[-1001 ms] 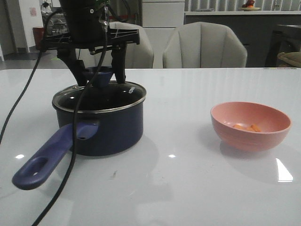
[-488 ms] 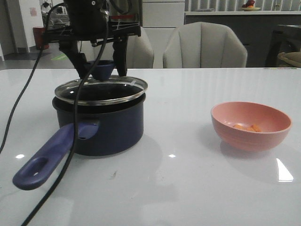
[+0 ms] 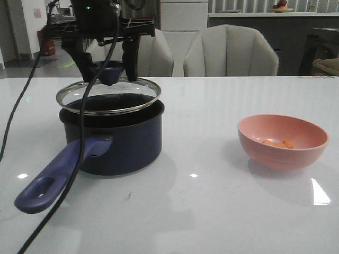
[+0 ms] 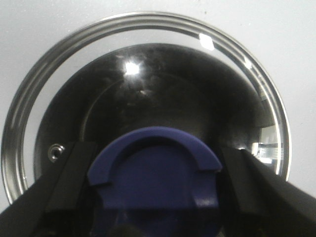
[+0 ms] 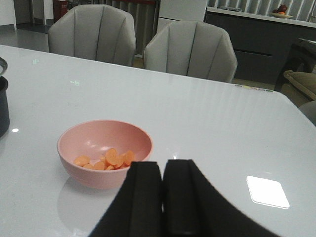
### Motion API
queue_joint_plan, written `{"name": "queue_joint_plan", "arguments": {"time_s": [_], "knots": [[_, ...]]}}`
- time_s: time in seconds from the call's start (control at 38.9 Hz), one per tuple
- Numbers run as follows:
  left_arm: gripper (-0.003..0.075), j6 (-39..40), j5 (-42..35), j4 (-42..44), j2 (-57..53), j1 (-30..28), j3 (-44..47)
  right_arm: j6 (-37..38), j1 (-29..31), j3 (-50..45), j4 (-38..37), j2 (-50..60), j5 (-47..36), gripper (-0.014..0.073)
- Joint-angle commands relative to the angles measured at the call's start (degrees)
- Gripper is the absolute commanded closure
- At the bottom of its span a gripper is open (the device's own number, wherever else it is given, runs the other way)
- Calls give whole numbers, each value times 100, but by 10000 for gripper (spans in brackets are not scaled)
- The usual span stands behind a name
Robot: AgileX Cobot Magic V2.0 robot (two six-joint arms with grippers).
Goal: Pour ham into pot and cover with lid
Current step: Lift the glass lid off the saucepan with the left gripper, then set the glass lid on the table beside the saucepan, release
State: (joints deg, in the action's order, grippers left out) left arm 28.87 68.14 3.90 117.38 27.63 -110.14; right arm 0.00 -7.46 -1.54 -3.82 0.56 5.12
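Observation:
The dark navy pot [image 3: 114, 137] stands on the table at the left, its purple-blue handle [image 3: 55, 172] pointing toward me. My left gripper [image 3: 108, 71] is shut on the blue knob [image 4: 155, 182] of the glass lid [image 3: 108, 95] and holds the lid a little above the pot's rim. The metal rim of the lid [image 4: 29, 108] shows in the left wrist view with the dark pot below. The ham [image 5: 106, 159] lies as small orange chunks in a pink bowl [image 3: 282, 141] at the right; the bowl also shows in the right wrist view [image 5: 74, 170]. My right gripper [image 5: 162, 197] is shut and empty, near the bowl, out of the front view.
A black cable [image 3: 79, 153] hangs from the left arm in front of the pot and its handle. Grey chairs [image 3: 230, 50] stand behind the table's far edge. The white table [image 3: 201, 206] runs between pot and bowl.
My left gripper has lifted the lid by its knob from the pot's rim to a little above it. The bowl has not moved.

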Motion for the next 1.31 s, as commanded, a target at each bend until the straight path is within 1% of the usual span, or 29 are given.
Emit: {"name": "queue_joint_plan", "arguments": {"time_s": [0.0,0.18,0.36,0.54,0.59,0.69,0.77,0.85,0.98,1.1,1.28], "knots": [[463,-189,-115,-169,-526,-183,-202,-31,14,32,-68,124,-438,447],[463,-548,71,-259,-772,-584,-136,-31,14,32,-68,124,-438,447],[463,-781,77,-279,-1173,-1278,270,-31,14,32,-68,124,-438,447],[463,-1188,-112,-637,-1653,-2272,1085,-31,14,32,-68,124,-438,447],[463,-1406,-221,-812,-1764,-2548,1365,-31,14,32,-68,124,-438,447],[463,-2261,-401,-1443,-1876,-3028,1948,-31,14,32,-68,124,-438,447],[463,-2492,-533,-1669,-1876,-3301,2368,-31,14,32,-68,124,-438,447],[463,-2492,-870,-1633,-1876,-3449,2798,-31,14,32,-68,124,-438,447],[463,-2492,-1616,-1618,-1876,-3530,3416,-31,14,32,-68,124,-438,447],[463,-2492,-2287,-1618,-1835,-3530,3757,-31,14,32,-68,124,-438,447],[459,-2492,-2489,-1618,-1602,-3530,3839,-31,22,32,-68,122,-438,447]]}}
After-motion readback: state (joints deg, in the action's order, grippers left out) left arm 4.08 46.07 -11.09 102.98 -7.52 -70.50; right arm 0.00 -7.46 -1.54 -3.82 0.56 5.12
